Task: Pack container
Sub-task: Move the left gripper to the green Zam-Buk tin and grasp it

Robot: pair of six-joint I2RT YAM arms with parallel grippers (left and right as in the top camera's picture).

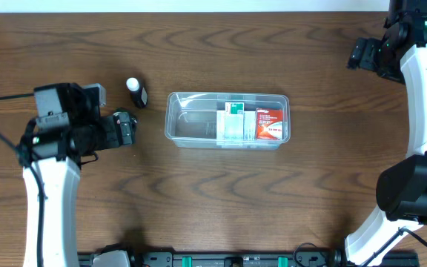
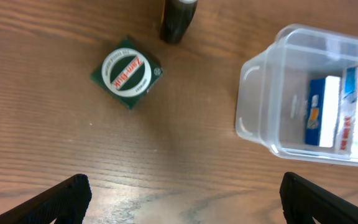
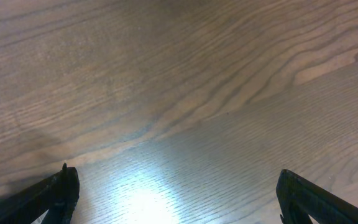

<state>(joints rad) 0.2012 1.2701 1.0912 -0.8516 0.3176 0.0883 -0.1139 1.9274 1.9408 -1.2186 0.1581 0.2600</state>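
Observation:
The clear plastic container [image 1: 193,123] lies at the table's middle. In its right half stand a green-and-white box [image 1: 233,122] and a red box [image 1: 270,124]. In the left wrist view the container's [image 2: 258,118] near end is empty, with a blue-and-white box [image 2: 322,114] further in. A small dark green box with a round white label [image 2: 127,72] lies on the table left of the container, with a dark bottle [image 2: 178,18] behind it. The bottle has a white cap [image 1: 135,92]. My left gripper [image 1: 128,127] [image 2: 182,199] is open and empty just short of the green box. My right gripper [image 1: 362,55] [image 3: 176,196] is open and empty over bare wood, far right.
The table is dark brown wood [image 1: 221,200]. The right arm's base [image 1: 414,189] stands at the front edge, right of the middle. The left arm [image 1: 50,185] runs along the left side. Black clamps [image 1: 228,259] line the front edge.

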